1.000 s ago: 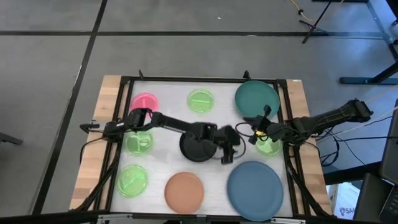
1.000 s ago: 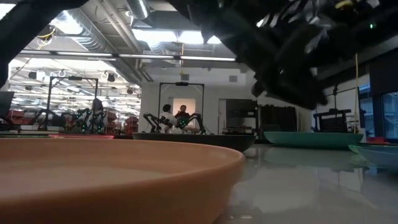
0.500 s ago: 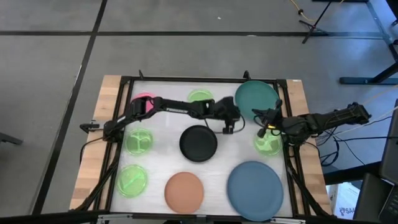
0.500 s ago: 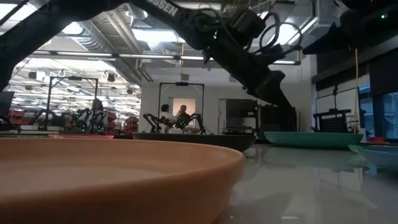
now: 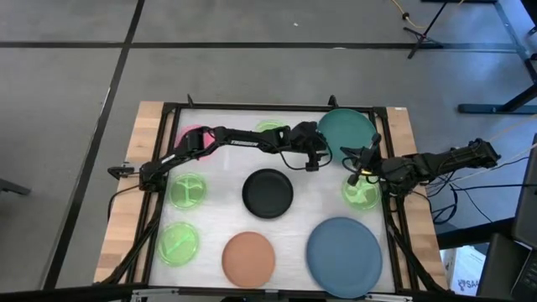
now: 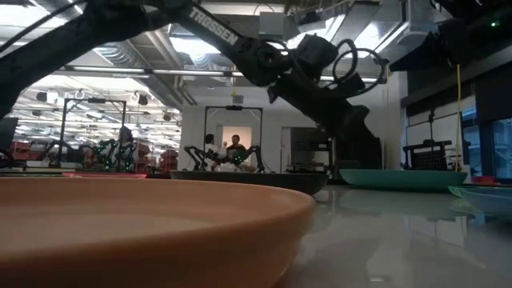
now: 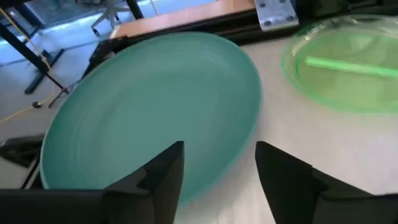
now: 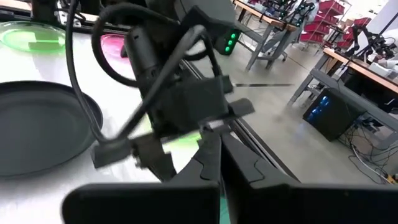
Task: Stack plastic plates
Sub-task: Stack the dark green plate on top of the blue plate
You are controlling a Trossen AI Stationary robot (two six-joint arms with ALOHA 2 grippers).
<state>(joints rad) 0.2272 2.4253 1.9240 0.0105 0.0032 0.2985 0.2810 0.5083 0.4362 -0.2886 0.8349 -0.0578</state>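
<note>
The large teal plate (image 5: 347, 131) lies flat in the table's far right corner. My left gripper (image 5: 316, 158) is open and reaches across the table to its left rim. In the left wrist view the open fingers (image 7: 217, 167) stand either side of the teal plate's (image 7: 149, 112) near rim without touching it. My right gripper (image 5: 357, 171) is shut. It hovers over a small green plate (image 5: 362, 195) by the right edge and holds nothing. The black plate (image 5: 268, 193) sits mid-table. The slate-blue plate (image 5: 344, 256) and the orange plate (image 5: 248, 257) lie along the near edge.
The left arm partly covers a pink plate (image 5: 193, 134) and a green plate (image 5: 270, 128) along the far edge. Two more green plates (image 5: 189, 190) (image 5: 178, 243) lie on the left side. A black frame (image 5: 252, 106) borders the table. The two grippers are close together near the teal plate.
My left gripper has swung from beside the black plate's right rim toward the far edge, and now stands at the teal plate's rim. My right gripper has drawn back a little toward the right and far side. The plates have stayed where they were.
</note>
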